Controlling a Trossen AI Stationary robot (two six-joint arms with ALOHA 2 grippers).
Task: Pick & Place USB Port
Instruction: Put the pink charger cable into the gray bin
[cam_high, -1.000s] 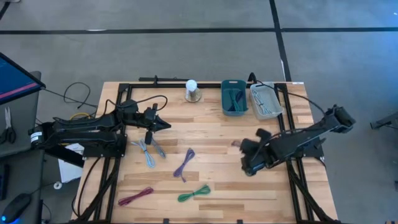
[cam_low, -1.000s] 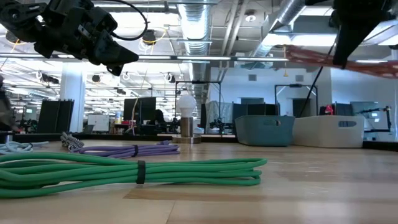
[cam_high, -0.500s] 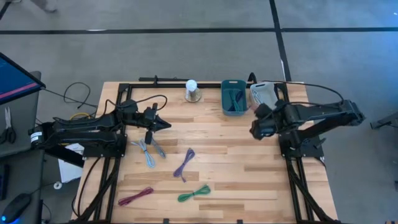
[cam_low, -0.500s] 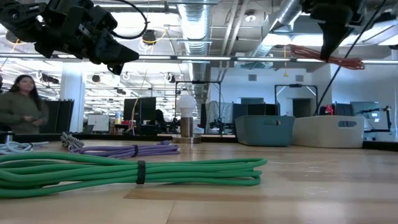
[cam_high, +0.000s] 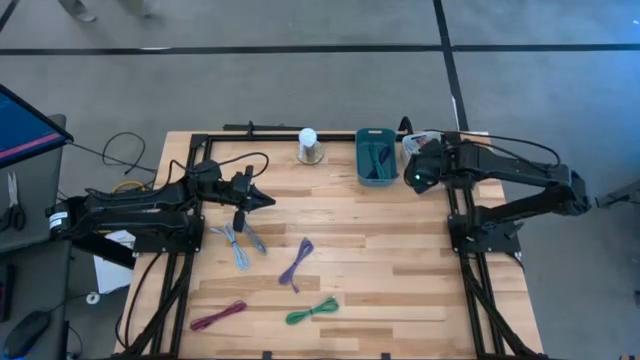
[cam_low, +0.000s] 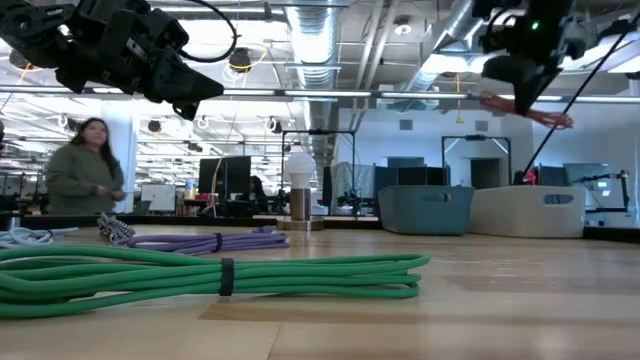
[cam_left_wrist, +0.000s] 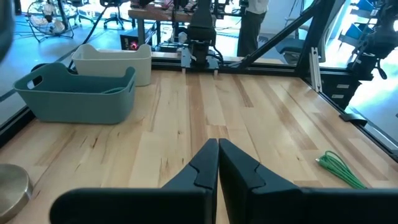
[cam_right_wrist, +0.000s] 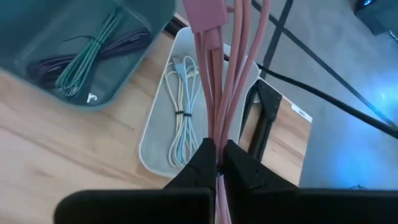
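My right gripper (cam_high: 418, 168) is at the table's far right, above a white bin (cam_right_wrist: 163, 134) that holds a white cable (cam_right_wrist: 180, 118). It is shut on a bundle of pink cable (cam_right_wrist: 214, 74), which also shows in the low view (cam_low: 527, 108). My left gripper (cam_high: 264, 200) hovers shut and empty over the table's left half; it also shows in its own wrist view (cam_left_wrist: 217, 163). A teal bin (cam_high: 377, 156) with green and purple cables stands left of the white bin. My right gripper pinches the pink cable bundle, several strands (cam_right_wrist: 216, 134), between its two fingers. The fingers slant down from above toward the white bin, and the strands run on past the fingertips. The bundle is lifted clear of the table and sticks out beside the gripper in the low view.
Loose cable bundles lie on the table: grey (cam_high: 236, 246), purple (cam_high: 296, 263), magenta (cam_high: 218, 316) and green (cam_high: 312, 311). A white bulb on a round base (cam_high: 310, 146) stands at the far edge. A person (cam_low: 88, 165) stands in the room beyond.
My right gripper has gone from the table's right middle toward the far edge with the pink cable, turning as it went, and now stands over the white bin. The cable has stayed clear of the table. The person in the room has walked into view.
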